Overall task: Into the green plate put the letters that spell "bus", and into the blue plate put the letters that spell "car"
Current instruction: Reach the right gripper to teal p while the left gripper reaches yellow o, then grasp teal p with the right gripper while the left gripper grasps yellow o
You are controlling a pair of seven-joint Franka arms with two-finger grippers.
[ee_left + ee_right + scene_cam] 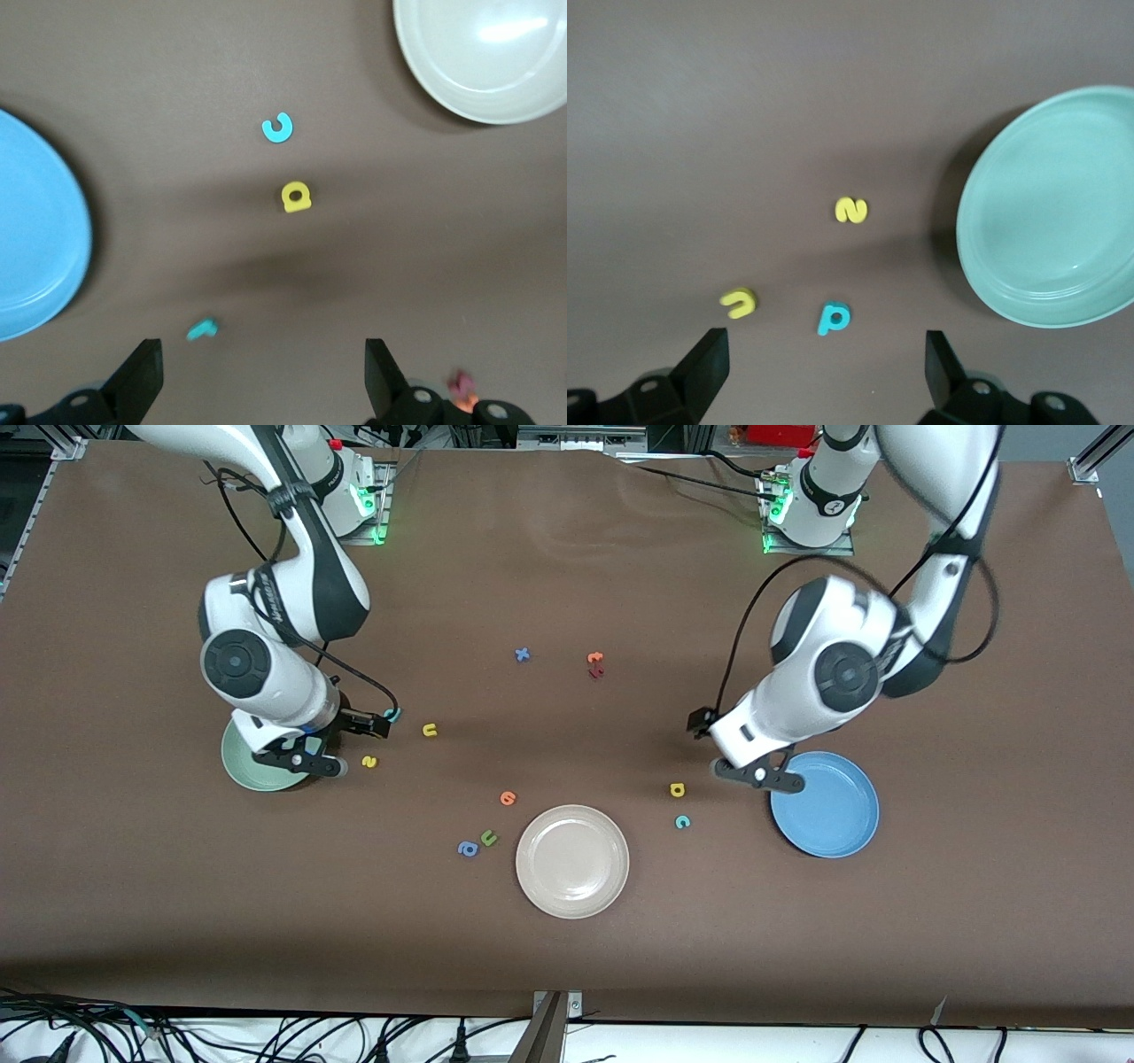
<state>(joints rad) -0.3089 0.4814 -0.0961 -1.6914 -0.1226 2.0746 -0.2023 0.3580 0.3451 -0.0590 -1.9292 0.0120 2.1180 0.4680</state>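
The green plate [252, 773] lies at the right arm's end of the table, partly under my right gripper [310, 758], which hangs open and empty above its edge. In the right wrist view the teal "b" [833, 318], yellow "u" [739, 302] and yellow "s" [851, 210] lie on the table beside that plate [1054, 212]. My left gripper [753, 767] is open and empty beside the blue plate [828, 810]. The teal "r" [202, 329], yellow "a" [296, 197] and teal "c" [277, 128] lie on the table near it. The "r" is hidden in the front view.
A cream-white plate [572, 860] sits nearest the front camera, mid-table. Beside it lie an orange letter [508, 798], a green "u" [489, 837] and a blue "a" [468, 849]. A blue "x" [523, 654] and orange and red letters [595, 664] lie farther back.
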